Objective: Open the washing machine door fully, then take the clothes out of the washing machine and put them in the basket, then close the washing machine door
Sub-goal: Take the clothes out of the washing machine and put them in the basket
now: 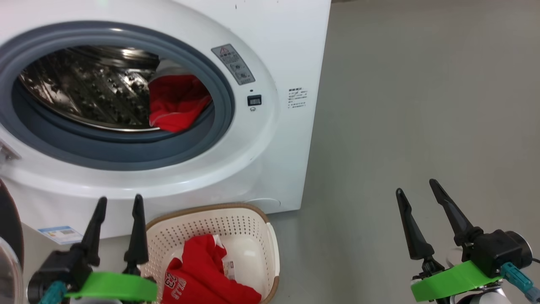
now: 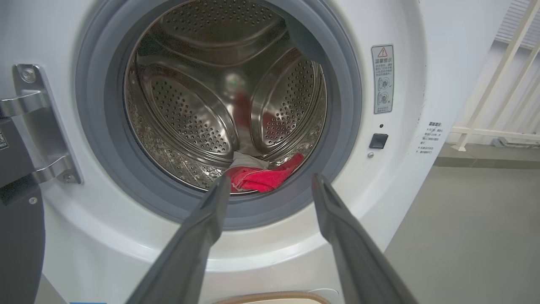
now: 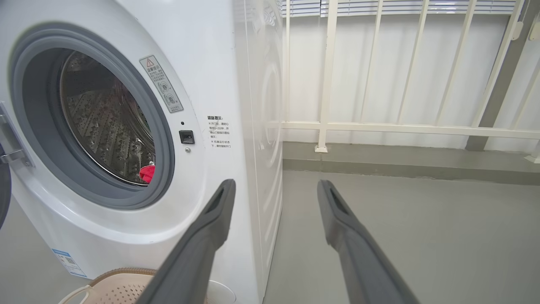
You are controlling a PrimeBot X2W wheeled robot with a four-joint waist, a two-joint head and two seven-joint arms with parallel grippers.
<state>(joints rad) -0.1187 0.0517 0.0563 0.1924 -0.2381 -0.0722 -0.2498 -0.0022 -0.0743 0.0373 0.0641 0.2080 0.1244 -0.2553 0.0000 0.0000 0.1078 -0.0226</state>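
The white washing machine (image 1: 274,50) stands with its mouth uncovered, and its door (image 1: 8,228) is swung out at the far left edge. Red clothes (image 1: 177,103) lie at the drum's right front, seen too as clothes (image 2: 263,175) in the left wrist view. Another red garment (image 1: 202,274) with white lettering lies in the cream basket (image 1: 270,249) on the floor below the opening. My left gripper (image 1: 120,200) is open and empty just left of the basket, in front of the machine. My right gripper (image 1: 415,188) is open and empty over bare floor to the machine's right.
Grey floor (image 1: 422,105) stretches to the right of the machine. A white railing (image 3: 379,126) runs along the wall behind it. The door hinge (image 2: 38,126) sits at the left of the opening.
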